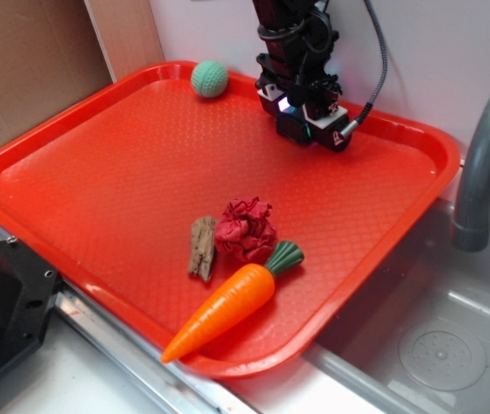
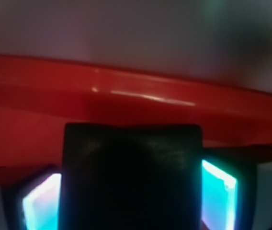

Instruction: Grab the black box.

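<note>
The black box (image 2: 131,163) fills the lower middle of the wrist view, a plain dark block with rounded top corners. My gripper (image 2: 131,203) is shut on it, and a glowing cyan-white pad (image 2: 220,194) presses each side. In the exterior view the gripper (image 1: 307,121) is down at the back of the red tray (image 1: 98,172), close to its far rim. The box is largely hidden there among the black fingers.
A green ball (image 1: 210,78) lies at the tray's back left. A red crumpled cloth (image 1: 245,228), a brown wood piece (image 1: 202,247) and a toy carrot (image 1: 232,306) lie near the front. A grey faucet (image 1: 486,155) and sink (image 1: 426,336) are on the right.
</note>
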### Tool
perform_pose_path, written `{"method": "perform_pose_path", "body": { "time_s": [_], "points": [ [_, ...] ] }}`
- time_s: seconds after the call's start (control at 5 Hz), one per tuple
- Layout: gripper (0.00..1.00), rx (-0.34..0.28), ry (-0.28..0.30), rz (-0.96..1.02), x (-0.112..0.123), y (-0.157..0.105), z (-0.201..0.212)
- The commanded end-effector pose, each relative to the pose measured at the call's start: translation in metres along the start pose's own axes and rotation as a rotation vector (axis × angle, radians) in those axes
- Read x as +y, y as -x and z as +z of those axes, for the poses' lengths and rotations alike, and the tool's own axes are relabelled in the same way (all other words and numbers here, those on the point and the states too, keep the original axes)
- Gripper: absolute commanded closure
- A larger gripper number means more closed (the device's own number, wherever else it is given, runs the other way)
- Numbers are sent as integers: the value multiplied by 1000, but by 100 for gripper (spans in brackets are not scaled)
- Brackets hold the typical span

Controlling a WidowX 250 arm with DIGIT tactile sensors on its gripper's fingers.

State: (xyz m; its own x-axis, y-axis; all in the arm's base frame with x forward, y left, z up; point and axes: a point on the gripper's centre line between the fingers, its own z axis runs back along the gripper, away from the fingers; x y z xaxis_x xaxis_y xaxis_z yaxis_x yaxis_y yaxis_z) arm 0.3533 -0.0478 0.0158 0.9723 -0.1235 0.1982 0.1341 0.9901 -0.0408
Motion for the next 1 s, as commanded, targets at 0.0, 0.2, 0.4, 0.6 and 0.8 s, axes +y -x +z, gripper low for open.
{"method": "perform_pose_path", "body": {
  "time_s": [0.0,0.2,0.4,0.6,0.8],
  "points": [
    [100,-6,9,32,-12,4,24],
    [100,51,12,-23,-48,24,78],
    [100,-23,97,-99,-67,41,131],
    [100,24,196,-43,-66,66,191],
    [100,27,149,51,-54,74,223]
  ]
}}
